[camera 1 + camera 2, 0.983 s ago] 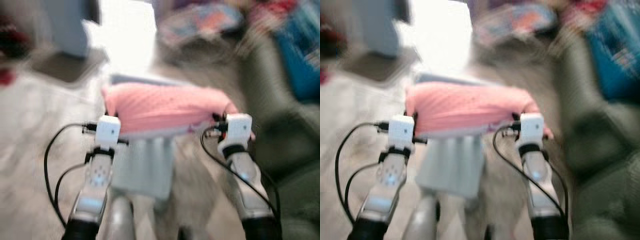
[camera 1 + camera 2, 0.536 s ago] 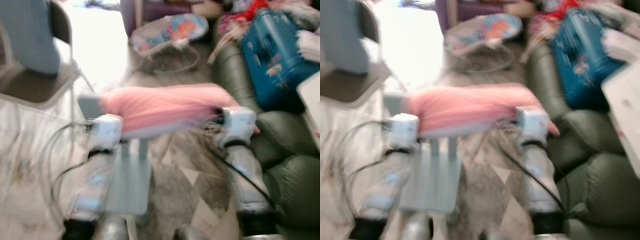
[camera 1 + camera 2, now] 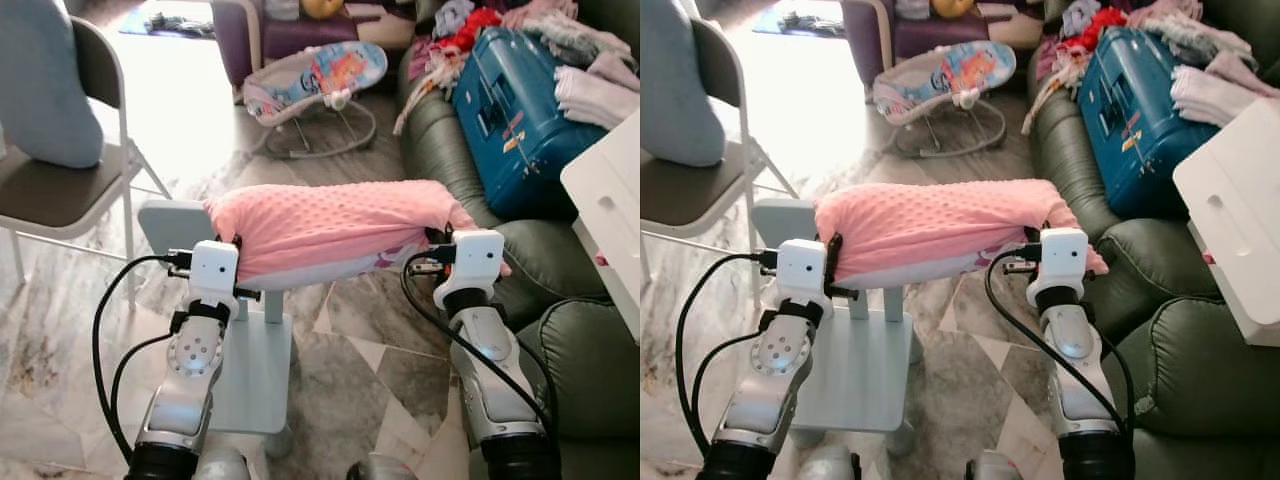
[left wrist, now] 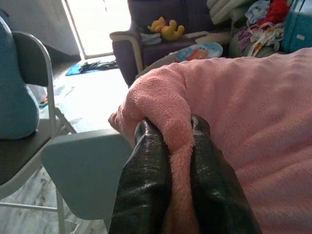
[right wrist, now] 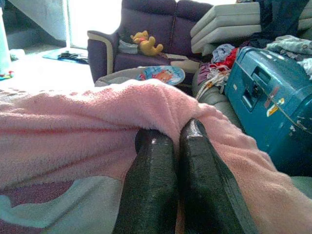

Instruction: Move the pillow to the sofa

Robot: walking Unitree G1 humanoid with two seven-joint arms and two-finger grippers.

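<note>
Pinching pillow (image 3: 330, 225), hands' (image 4: 173, 146) fingertips buried.

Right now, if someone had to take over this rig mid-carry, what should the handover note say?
Left gripper: shut on the pink pillow, pinching its left end.
Right gripper: shut on the pillow's right end.
The pillow hangs between both arms, lifted above a light grey stand.
The green sofa lies to the robot's right; its far end holds a blue suitcase and clothes.
Done: pillow picked up and carried.
Left: turn right, bring the pillow over the free sofa cushion, release both grippers.
</note>
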